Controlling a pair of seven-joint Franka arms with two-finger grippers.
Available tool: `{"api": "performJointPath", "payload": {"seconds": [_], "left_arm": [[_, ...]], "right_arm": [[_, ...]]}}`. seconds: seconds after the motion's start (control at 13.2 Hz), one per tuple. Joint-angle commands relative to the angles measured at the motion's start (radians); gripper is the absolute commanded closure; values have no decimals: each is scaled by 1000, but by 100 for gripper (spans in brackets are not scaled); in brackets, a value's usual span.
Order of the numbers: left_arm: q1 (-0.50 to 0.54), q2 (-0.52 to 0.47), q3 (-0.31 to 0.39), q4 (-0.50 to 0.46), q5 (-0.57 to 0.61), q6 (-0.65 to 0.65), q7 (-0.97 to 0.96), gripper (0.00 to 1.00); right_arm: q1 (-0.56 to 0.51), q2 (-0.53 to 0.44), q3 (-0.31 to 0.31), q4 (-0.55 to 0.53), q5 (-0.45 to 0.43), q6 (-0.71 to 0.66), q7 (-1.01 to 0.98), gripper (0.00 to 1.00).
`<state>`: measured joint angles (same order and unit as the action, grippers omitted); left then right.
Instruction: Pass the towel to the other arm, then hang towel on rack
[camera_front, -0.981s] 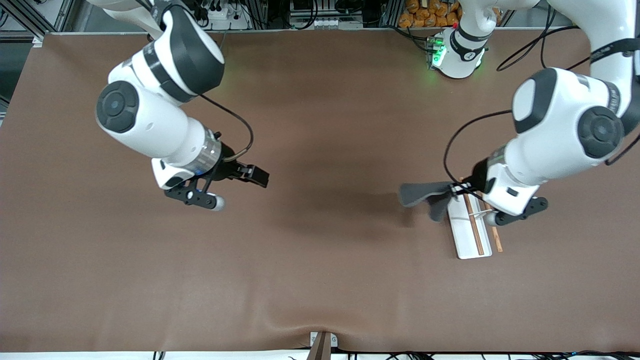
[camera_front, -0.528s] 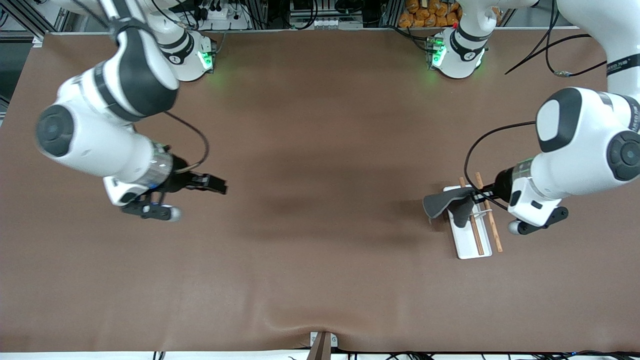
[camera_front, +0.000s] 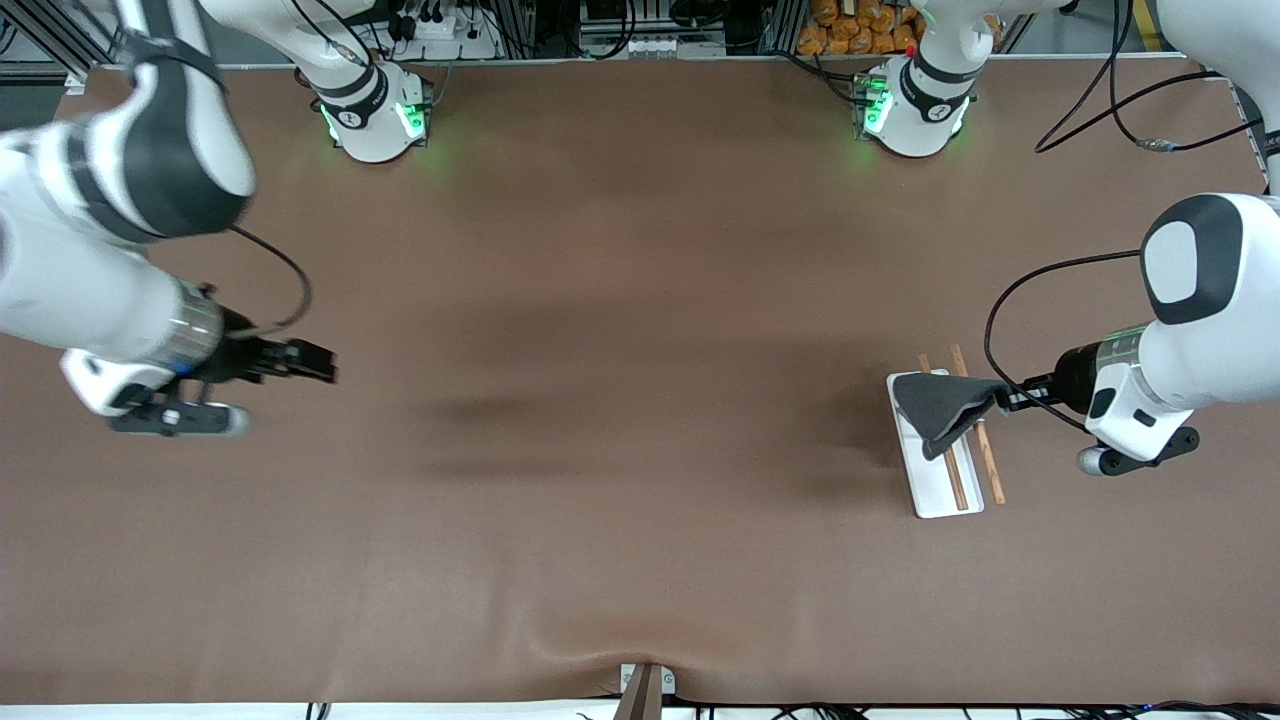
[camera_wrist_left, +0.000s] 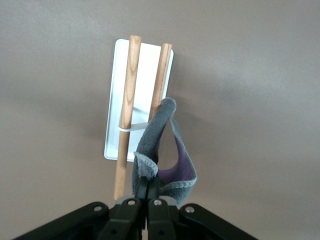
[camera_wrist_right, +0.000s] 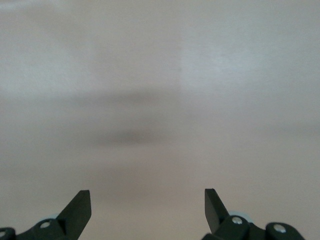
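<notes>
Now my right gripper (camera_front: 312, 361) moves away, fingers apart, over bare brown table (camera_front: 620, 300) toward its own end. My left gripper (camera_front: 1012, 398) is clamped on the towel (camera_front: 940, 408), which drapes over the rack (camera_front: 938, 487); the rods' long axis runs toward the front camera, crosswise to my reach.

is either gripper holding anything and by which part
The left gripper pinches the towel by one stitched edge, over the rack. The right gripper is open, holding nothing.
</notes>
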<state>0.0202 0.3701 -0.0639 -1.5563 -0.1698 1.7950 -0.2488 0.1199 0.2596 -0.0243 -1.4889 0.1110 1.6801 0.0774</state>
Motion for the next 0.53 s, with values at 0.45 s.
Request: {"api": "performJointPath", "payload": {"seconds": [0.45], "left_arm": [[113,36,-10,-2,21,-6,161,100]], "right_arm": [[-215,-312,1,-152,-108,-147,-280,0]]}}
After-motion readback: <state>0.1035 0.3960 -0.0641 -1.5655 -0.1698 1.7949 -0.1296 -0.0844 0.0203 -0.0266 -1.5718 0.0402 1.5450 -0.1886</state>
